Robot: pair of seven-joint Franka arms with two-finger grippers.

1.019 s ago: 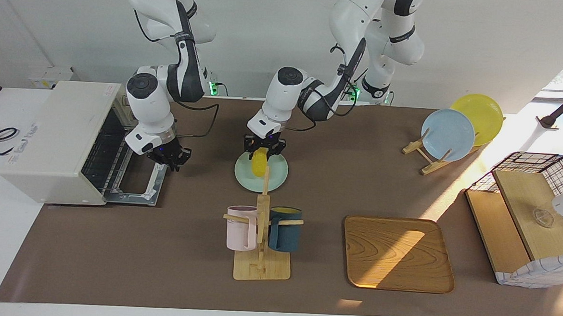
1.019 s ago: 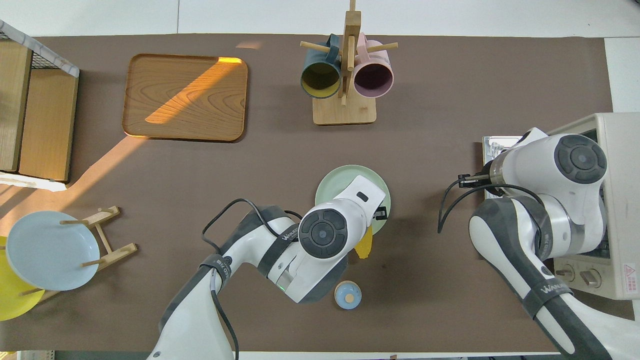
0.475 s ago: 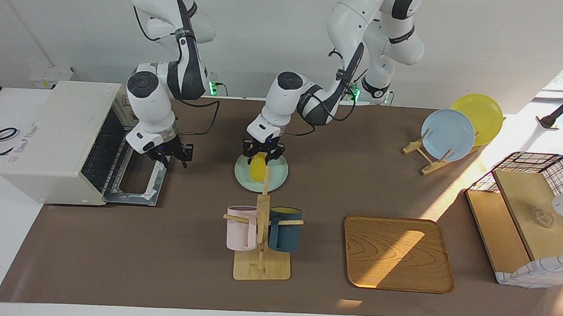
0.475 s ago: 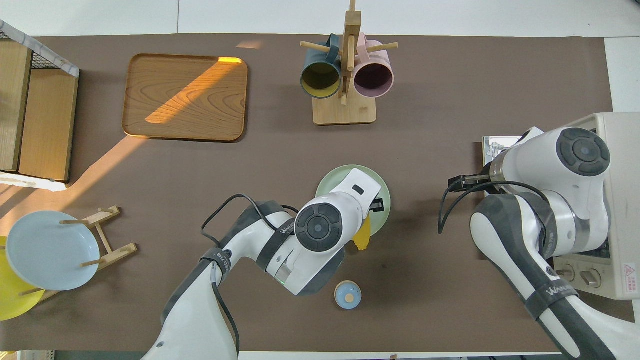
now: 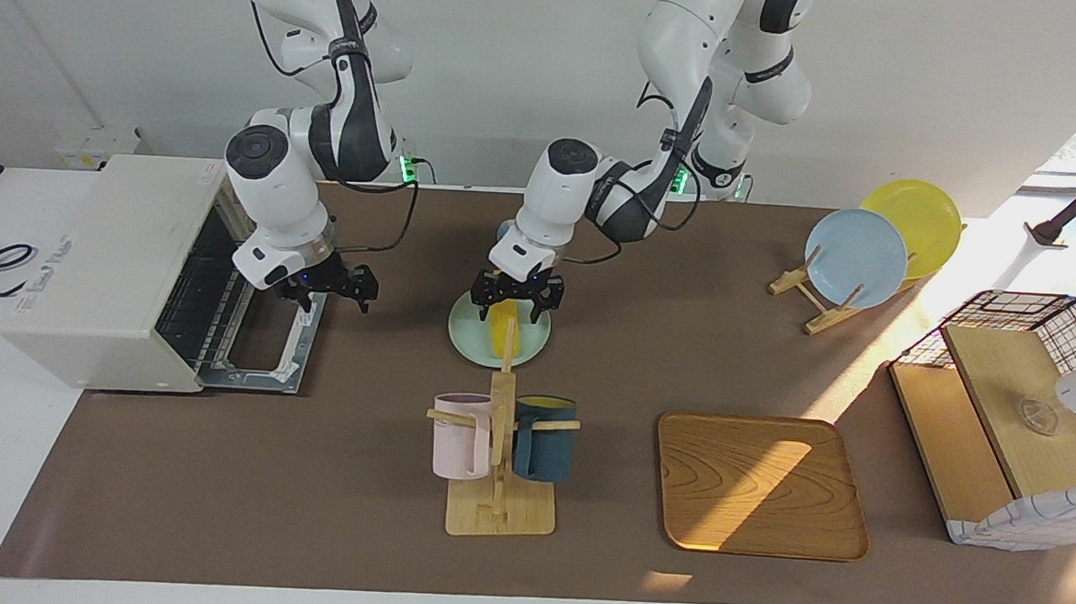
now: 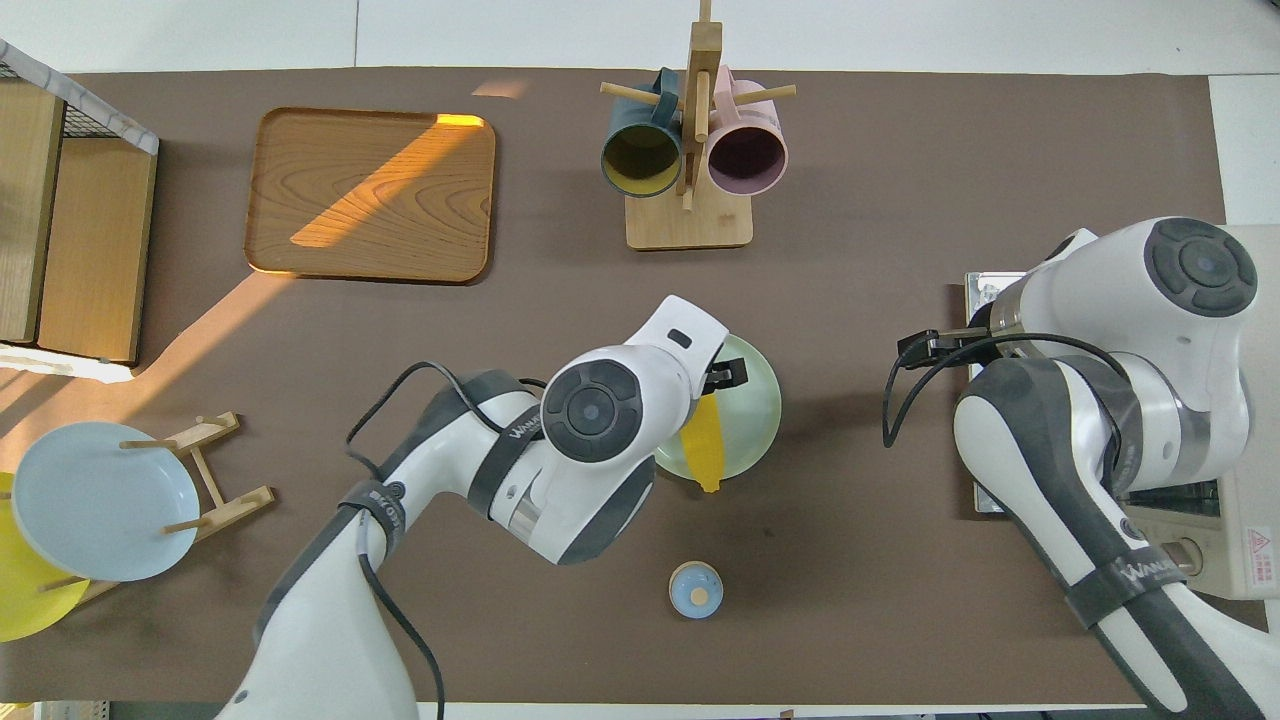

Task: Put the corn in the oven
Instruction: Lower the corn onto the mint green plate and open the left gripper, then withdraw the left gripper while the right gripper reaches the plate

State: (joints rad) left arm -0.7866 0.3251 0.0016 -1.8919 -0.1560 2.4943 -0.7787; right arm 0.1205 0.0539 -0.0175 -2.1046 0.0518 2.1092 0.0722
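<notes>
The yellow corn [image 5: 503,326] lies on a pale green plate [image 5: 471,340] mid-table, with one tapered end reaching past the plate's rim toward the robots [image 6: 706,452]. My left gripper [image 5: 517,299] hangs just over it, open, a finger on either side of the cob and not clamped on it. The cream-white oven [image 5: 107,261] stands at the right arm's end of the table, its door [image 5: 263,357] folded down flat and the wire rack showing inside. My right gripper [image 5: 327,286] hovers open above the door, holding nothing.
A wooden mug rack [image 5: 500,507] with a pink and a dark blue mug stands farther from the robots than the plate. A wooden tray [image 5: 759,484], a plate rack [image 5: 814,303] and a wire basket [image 5: 1025,314] fill the left arm's end. A small blue round piece [image 6: 695,590] lies nearer to the robots.
The left gripper has opened and let go of the corn, which now lies on the green plate. The right gripper has opened and risen a little above the oven door.
</notes>
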